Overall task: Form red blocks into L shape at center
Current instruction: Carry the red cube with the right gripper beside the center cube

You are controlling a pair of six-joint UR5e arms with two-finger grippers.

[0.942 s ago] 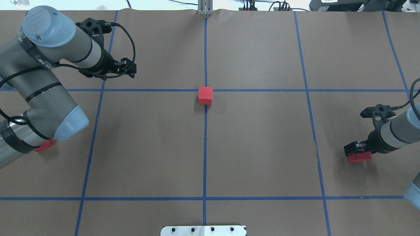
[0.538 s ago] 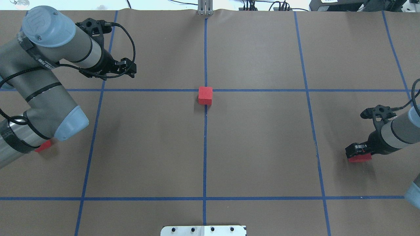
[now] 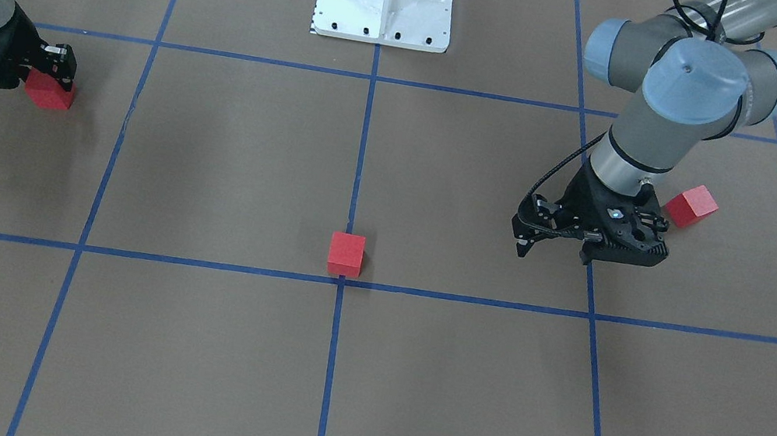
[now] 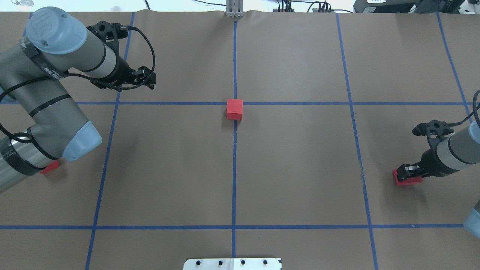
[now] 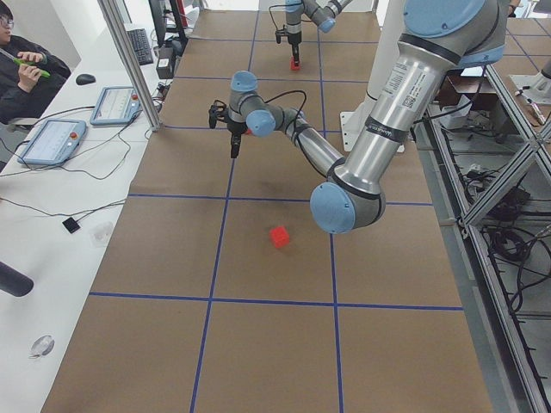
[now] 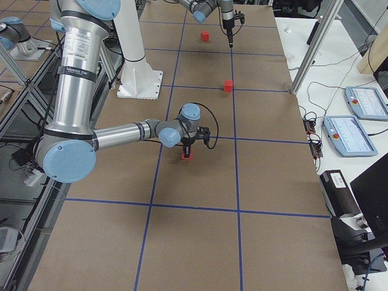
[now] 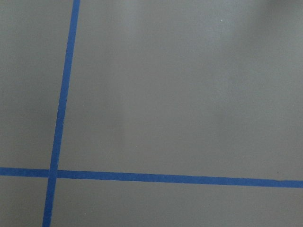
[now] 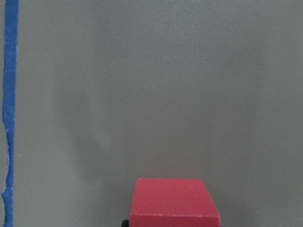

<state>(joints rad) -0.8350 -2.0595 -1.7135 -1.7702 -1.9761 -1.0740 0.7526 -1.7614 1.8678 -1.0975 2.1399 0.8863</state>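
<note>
Three small red cubes lie on the brown gridded table. One (image 4: 234, 109) sits at the central grid crossing and also shows in the front view (image 3: 345, 253). One (image 4: 50, 167) is mostly hidden under my left arm's elbow and shows clear in the front view (image 3: 691, 205). One (image 4: 407, 180) lies at the right side. My right gripper (image 4: 408, 171) is low over that cube with its jaws astride it, and the cube fills the bottom centre of the right wrist view (image 8: 174, 202). My left gripper (image 4: 150, 79) is open and empty, hovering far left of the centre cube.
The white robot base plate (image 4: 232, 263) is at the near edge. Blue tape lines (image 4: 234, 168) divide the brown paper into squares. Operator tablets (image 5: 52, 138) lie on a side desk beyond the far edge. The left wrist view holds only paper and a tape crossing (image 7: 52, 172).
My right gripper has closed its jaws on the right-hand cube. The left arm and the other two cubes have not moved.
</note>
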